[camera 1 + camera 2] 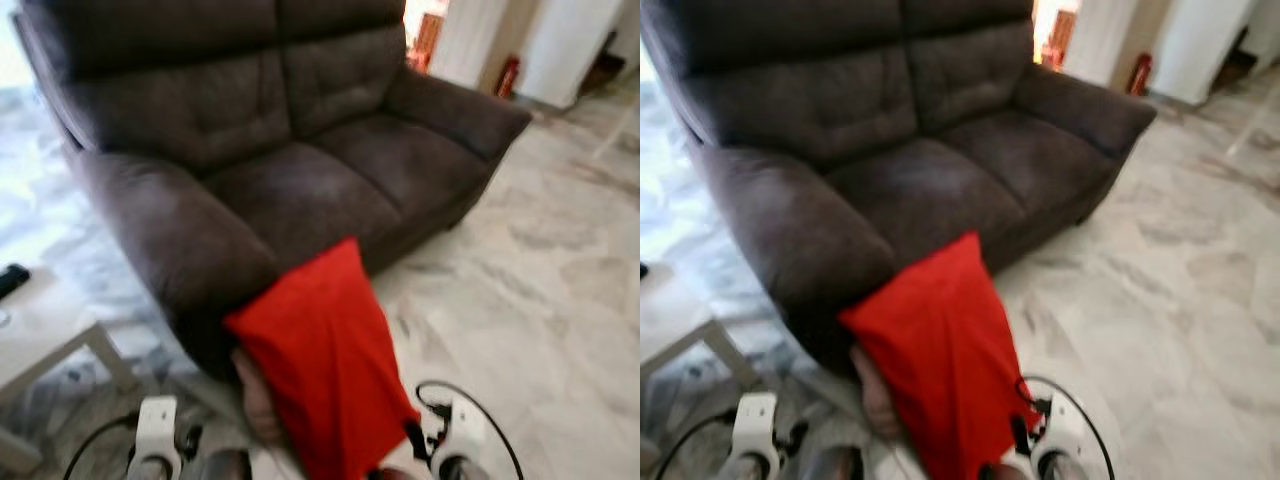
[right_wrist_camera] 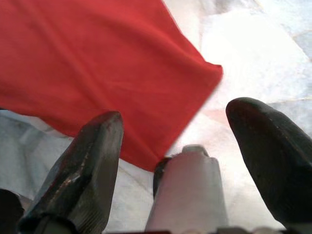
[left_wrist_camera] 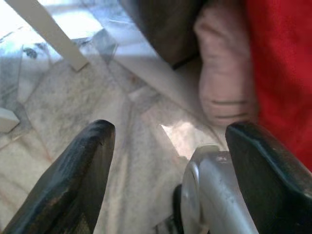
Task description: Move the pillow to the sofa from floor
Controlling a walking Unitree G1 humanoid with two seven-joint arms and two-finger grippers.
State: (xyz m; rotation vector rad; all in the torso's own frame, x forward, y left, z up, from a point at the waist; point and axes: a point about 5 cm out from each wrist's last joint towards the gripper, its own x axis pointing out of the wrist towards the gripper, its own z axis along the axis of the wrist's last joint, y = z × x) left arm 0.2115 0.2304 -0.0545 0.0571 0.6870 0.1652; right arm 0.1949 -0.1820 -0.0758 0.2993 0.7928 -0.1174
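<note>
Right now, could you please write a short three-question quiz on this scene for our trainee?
1. True or false: the red pillow already lies on a seat cushion of the sofa.
2. What does the pillow lean against: A) the sofa's front, B) the white table, C) a wall?
3. Are the fingers of the left gripper and the right gripper open or shut?

Key: 1 false, it is on the marble floor; 2 A; 3 open, both.

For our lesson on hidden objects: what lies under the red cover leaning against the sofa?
A pale pink pillow pokes out beneath the red cover, resting on the marble floor against the sofa arm. Most of the pillow is covered, so its full shape cannot be seen.
</note>
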